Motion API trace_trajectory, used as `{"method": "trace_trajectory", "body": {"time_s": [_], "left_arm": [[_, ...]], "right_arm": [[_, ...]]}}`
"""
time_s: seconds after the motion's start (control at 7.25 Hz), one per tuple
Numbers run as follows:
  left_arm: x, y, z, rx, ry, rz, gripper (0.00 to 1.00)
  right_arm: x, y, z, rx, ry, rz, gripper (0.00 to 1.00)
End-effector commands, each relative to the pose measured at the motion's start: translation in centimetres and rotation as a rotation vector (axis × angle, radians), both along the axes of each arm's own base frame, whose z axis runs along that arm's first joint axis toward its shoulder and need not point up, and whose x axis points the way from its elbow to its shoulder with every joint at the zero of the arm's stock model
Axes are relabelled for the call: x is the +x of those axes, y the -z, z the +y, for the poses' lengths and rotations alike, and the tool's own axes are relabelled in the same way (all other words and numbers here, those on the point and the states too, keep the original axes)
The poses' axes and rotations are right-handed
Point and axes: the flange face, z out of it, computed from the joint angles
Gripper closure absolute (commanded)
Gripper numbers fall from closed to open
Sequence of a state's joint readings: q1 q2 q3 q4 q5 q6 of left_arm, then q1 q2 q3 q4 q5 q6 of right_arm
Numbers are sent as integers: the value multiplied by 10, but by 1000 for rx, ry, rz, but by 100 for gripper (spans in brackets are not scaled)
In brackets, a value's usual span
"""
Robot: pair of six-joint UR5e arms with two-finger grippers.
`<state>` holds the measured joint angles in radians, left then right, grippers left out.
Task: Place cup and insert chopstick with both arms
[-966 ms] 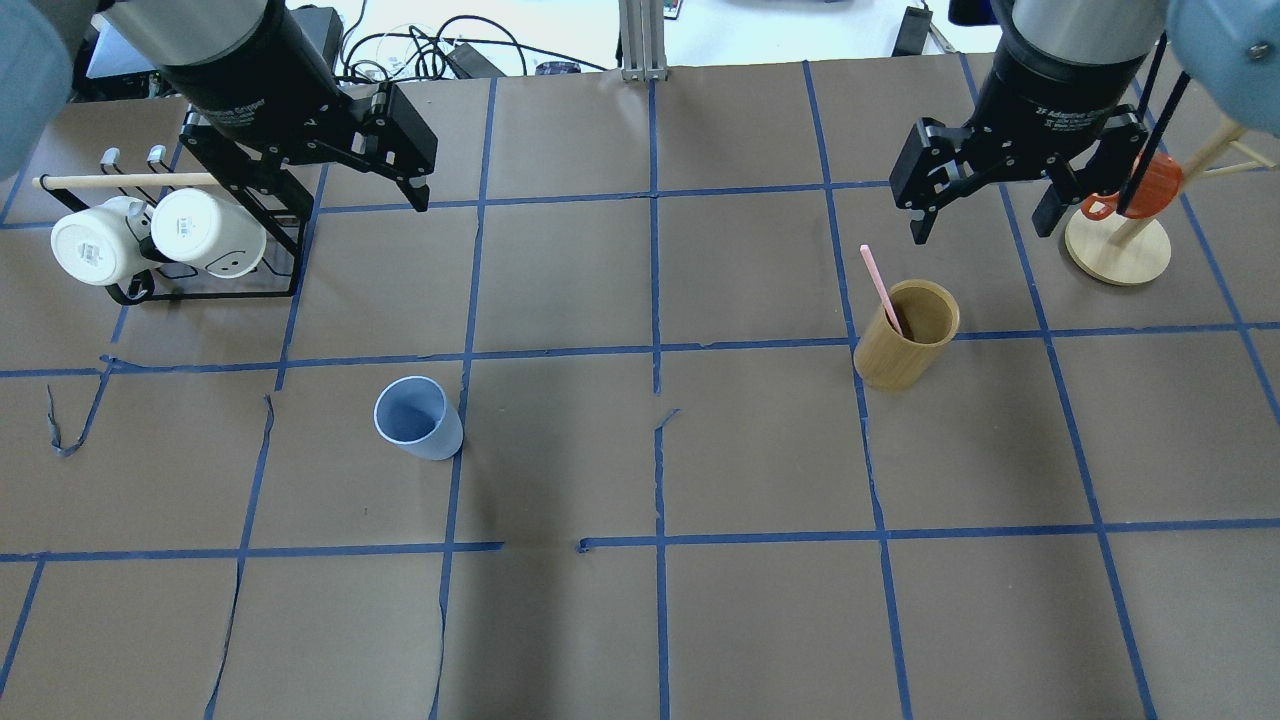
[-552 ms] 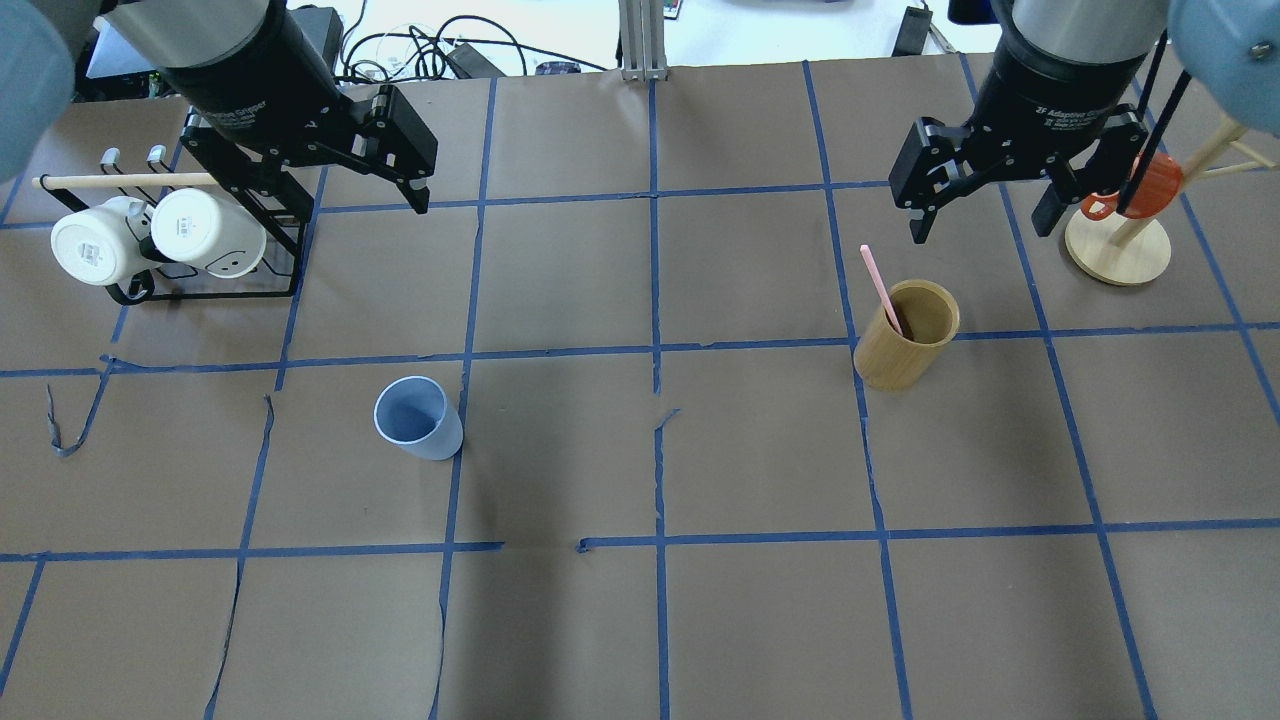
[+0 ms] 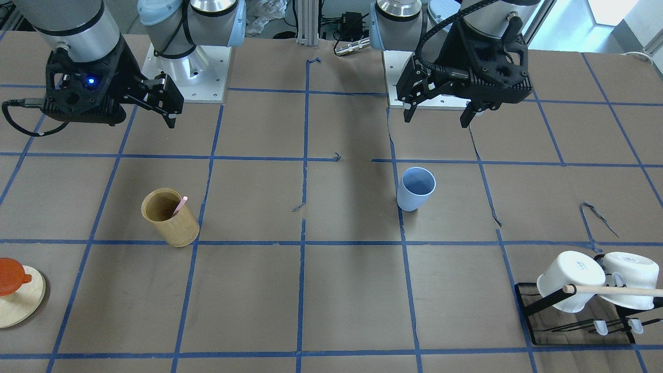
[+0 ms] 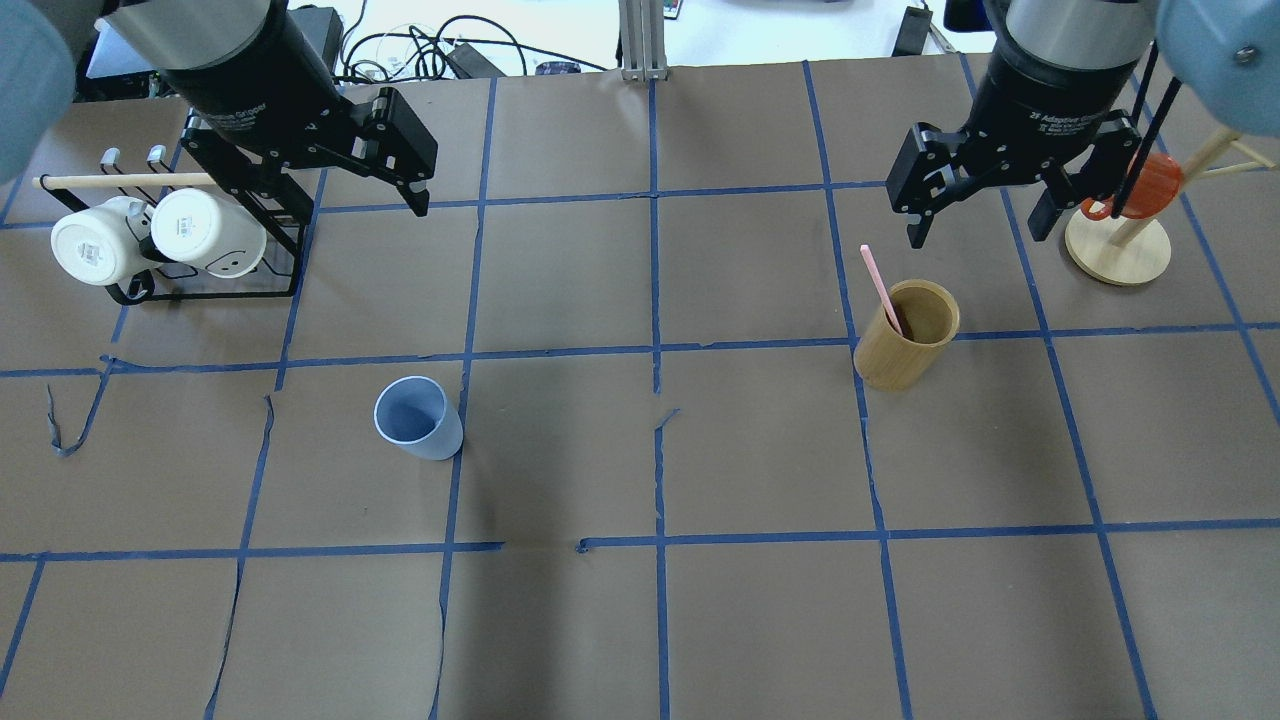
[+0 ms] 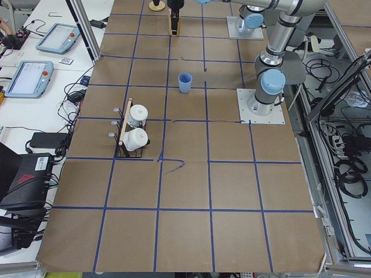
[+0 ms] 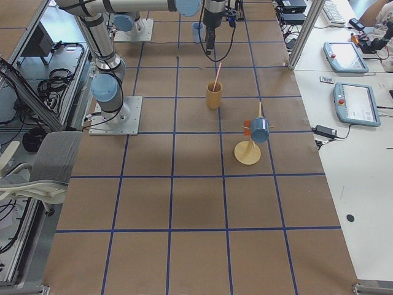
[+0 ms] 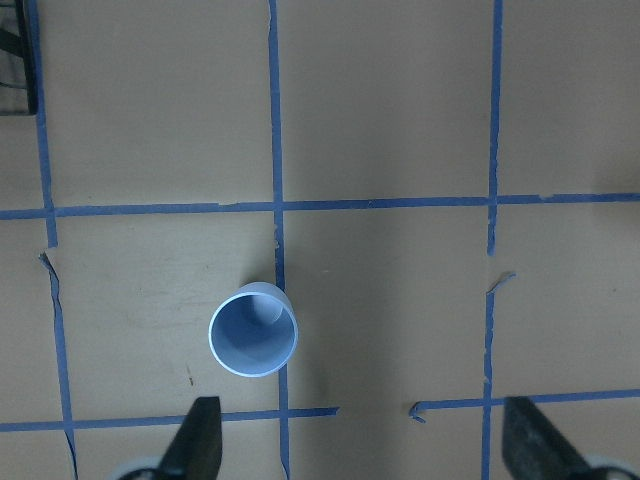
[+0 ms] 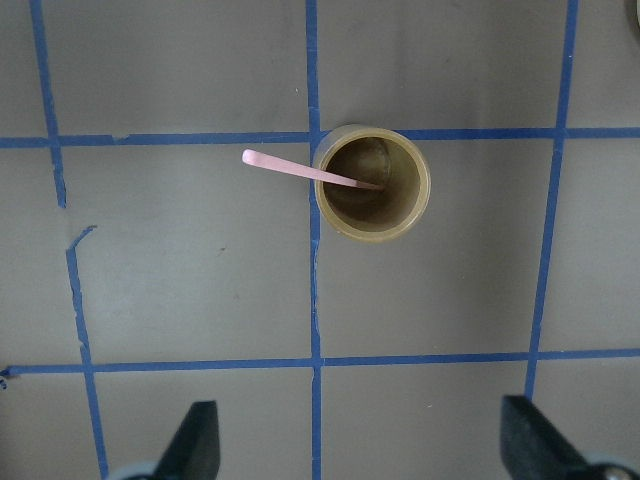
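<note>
The light-blue cup (image 4: 418,418) stands upright and empty on the brown paper, left of centre; it also shows in the front view (image 3: 415,189) and the left wrist view (image 7: 253,335). One pale-pink chopstick (image 4: 880,285) leans in a tan bamboo cylinder (image 4: 905,350), also seen in the right wrist view (image 8: 300,170). My left gripper (image 4: 350,200) is open and empty, held high, nearly over the cup. My right gripper (image 4: 978,235) is open and empty, high above and just behind the bamboo cylinder.
A black rack (image 4: 240,260) with two white mugs and a wooden dowel stands at the far left, far below and to the side of my left gripper. A wooden stand (image 4: 1117,250) with an orange cup stands at the far right, beside my right gripper.
My right gripper has barely moved. The left arm, the cup and the chopstick have barely moved.
</note>
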<state>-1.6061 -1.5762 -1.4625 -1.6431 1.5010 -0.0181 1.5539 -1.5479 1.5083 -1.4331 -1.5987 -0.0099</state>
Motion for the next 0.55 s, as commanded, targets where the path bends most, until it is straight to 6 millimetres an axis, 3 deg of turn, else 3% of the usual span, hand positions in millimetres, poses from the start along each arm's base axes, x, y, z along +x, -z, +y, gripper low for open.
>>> {"method": "trace_trajectory", "body": {"time_s": [0.0, 0.28, 0.41], "left_arm": [[0, 9, 6, 15, 7, -1, 0], [1, 14, 9, 25, 13, -3, 0], [1, 23, 12, 45, 15, -4, 0]], "right_arm": [[0, 5, -2, 11, 4, 1, 0], [0, 15, -8, -3, -1, 3, 0], [1, 16, -19, -103, -10, 3, 0]]}}
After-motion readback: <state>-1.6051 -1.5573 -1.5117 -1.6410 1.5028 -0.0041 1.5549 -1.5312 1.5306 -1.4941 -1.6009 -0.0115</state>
